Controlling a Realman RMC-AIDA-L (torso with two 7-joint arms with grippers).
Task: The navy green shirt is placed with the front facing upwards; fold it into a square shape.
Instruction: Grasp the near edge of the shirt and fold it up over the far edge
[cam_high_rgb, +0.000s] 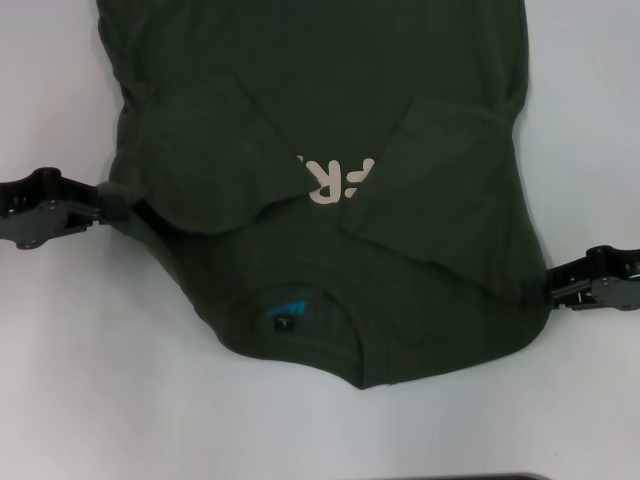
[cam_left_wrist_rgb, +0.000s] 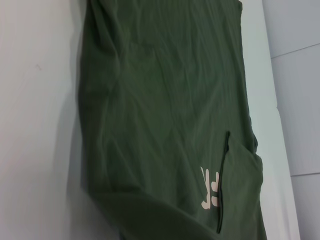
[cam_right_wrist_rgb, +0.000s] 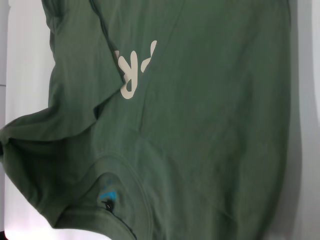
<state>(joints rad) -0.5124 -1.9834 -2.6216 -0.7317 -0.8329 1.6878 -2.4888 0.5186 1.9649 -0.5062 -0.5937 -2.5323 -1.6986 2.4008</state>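
The navy green shirt (cam_high_rgb: 400, 70) lies front up on the white table (cam_high_rgb: 80, 360), collar toward me. Both sleeves are folded in over the chest, partly covering the cream lettering (cam_high_rgb: 335, 180). The blue label (cam_high_rgb: 290, 312) shows inside the collar. My left gripper (cam_high_rgb: 118, 207) is low at the shirt's left shoulder edge, shut on the fabric. At the right shoulder edge my right gripper (cam_high_rgb: 548, 290) is still open, closing on the cloth. The wrist views show the shirt (cam_left_wrist_rgb: 165, 100) (cam_right_wrist_rgb: 210, 125) spread flat, with none of my fingers in them.
Bare white table surrounds the shirt on the left, the right and the near side. A dark strip (cam_high_rgb: 480, 477) shows at the table's near edge. The shirt's hem runs out of the head view at the far side.
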